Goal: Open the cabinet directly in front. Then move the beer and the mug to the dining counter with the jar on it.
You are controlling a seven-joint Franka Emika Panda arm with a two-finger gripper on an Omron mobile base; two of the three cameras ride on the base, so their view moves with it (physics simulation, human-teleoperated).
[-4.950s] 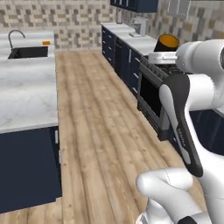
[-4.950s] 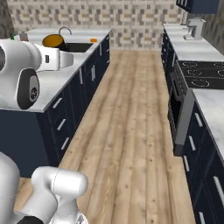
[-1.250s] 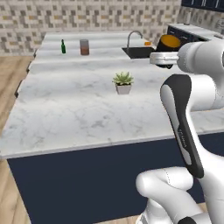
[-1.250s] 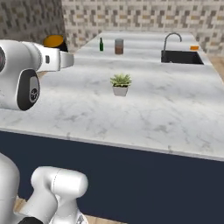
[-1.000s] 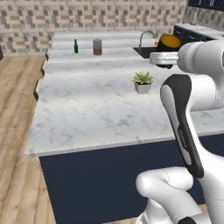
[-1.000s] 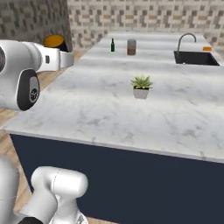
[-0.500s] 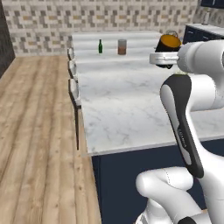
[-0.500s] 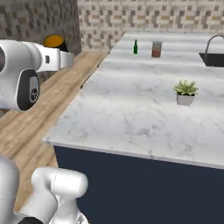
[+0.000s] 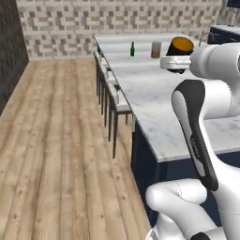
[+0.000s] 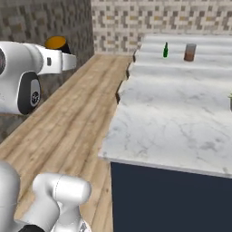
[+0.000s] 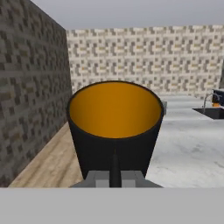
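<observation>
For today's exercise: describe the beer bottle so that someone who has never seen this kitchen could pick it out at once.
Start at the long white marble dining counter with stools along its side. At its far end, near the mosaic-tiled wall, two small things stand side by side. The beer is the slim green bottle with a narrow neck; its neighbour, the jar, is a wider clear cylinder with brown contents.

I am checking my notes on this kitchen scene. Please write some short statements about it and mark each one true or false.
1. The gripper holds the mug. True.
2. The beer stands on the dining counter beside the jar. True.
3. The jar lies on its side. False: it stands upright.
4. The mug is blue inside. False: it is orange-yellow inside.
5. Stools stand along the dining counter's edge. True.
</observation>
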